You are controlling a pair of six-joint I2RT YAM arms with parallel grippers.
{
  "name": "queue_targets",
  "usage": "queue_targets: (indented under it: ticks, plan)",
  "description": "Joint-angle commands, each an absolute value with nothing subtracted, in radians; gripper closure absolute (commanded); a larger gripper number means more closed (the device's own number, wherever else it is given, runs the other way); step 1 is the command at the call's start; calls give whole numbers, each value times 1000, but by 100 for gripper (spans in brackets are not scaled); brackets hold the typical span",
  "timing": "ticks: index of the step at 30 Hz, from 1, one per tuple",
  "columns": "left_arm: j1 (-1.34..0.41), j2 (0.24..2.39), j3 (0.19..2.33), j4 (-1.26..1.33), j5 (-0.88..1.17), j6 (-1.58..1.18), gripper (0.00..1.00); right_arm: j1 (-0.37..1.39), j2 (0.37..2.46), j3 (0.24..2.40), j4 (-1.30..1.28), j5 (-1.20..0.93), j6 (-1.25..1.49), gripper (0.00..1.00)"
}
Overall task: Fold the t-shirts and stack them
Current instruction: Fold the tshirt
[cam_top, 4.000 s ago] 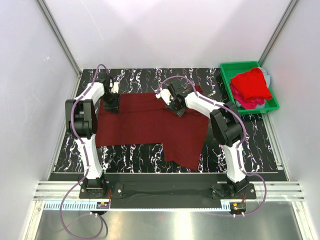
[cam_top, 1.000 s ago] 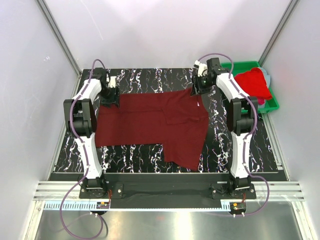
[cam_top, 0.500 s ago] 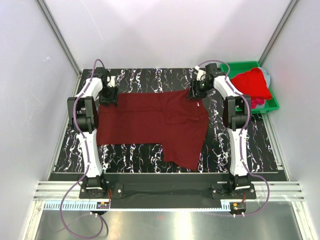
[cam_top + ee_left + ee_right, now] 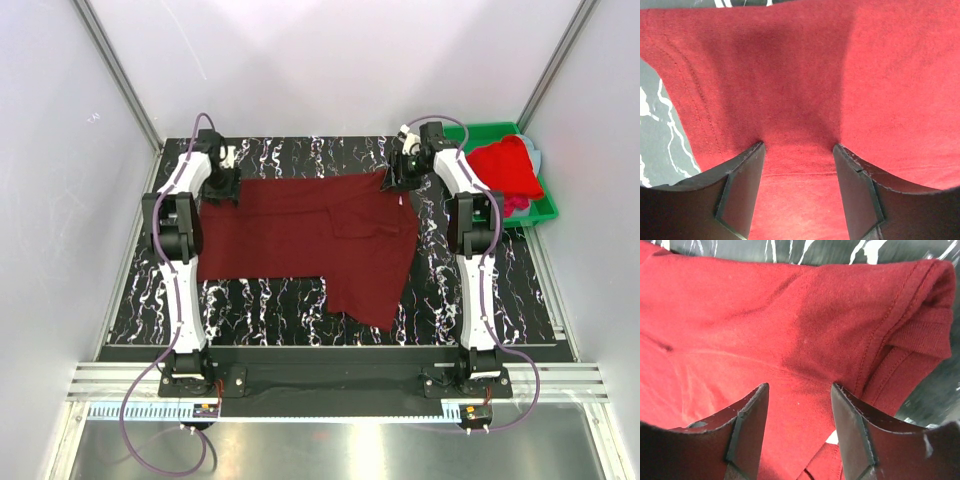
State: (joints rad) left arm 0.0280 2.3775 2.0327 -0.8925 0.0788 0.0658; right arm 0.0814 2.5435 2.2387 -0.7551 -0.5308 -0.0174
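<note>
T-shirt [image 4: 300, 225] flat on table [image 4: 260, 300]

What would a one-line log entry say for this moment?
maroon t-shirt: spread on table | left fingers: open, over far-left corner | right fingers: open, over far-right corner | red t-shirts: in green bin

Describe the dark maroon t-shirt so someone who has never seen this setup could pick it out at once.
Find the black marbled table. Spread out across its middle lies the dark maroon t-shirt. It is the only cloth on the tabletop itself, and far darker than the bright red t-shirt piled in the green bin at the far right corner.
</note>
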Motion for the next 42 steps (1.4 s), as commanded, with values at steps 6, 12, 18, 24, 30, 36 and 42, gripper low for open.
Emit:
queue_targets:
  ticks: [6,12,18,24,30,36,42]
  plan:
    - [-20,2453,2095,-862,66,54,33,60,2606,2379,-762,-443,-20,37]
    - [-32,2454,2109,-856,46,55,30,58,2599,2373,-753,-448,-25,36]
    - [-29,2340,2089,-867,26,64,19,78,2492,2376,-747,-436,-103,34]
    - [-23,2044,1982,-865,109,44,11,118,2216,2254,-752,-431,-207,29]
    - [-25,1767,1758,-909,130,129,14,192,1853,1875,-719,-448,-444,29]
    - [-2,1548,1436,-937,117,134,23,325,1548,1464,-882,-439,-705,35]
    - [57,1425,1206,-852,98,43,30,420,1310,1111,-928,-414,-773,39]
